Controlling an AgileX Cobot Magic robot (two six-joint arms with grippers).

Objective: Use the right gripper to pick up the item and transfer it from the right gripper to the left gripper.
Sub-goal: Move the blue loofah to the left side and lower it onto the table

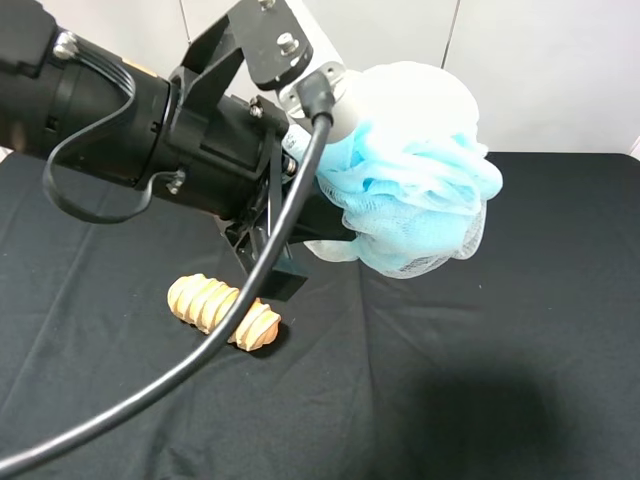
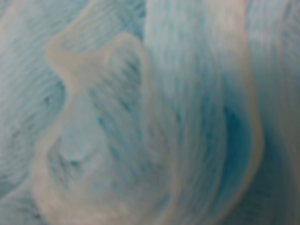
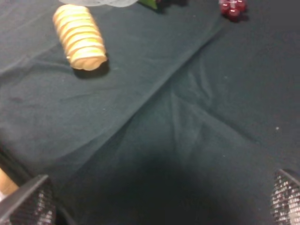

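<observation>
Pouf (image 1: 420, 170) sits clamped in my left gripper (image 1: 330, 215), I think, fluff hiding the fingers; my right gripper (image 3: 157, 201) stands wide, empty.

No legible text, label, brand, number or sign in any view.
</observation>
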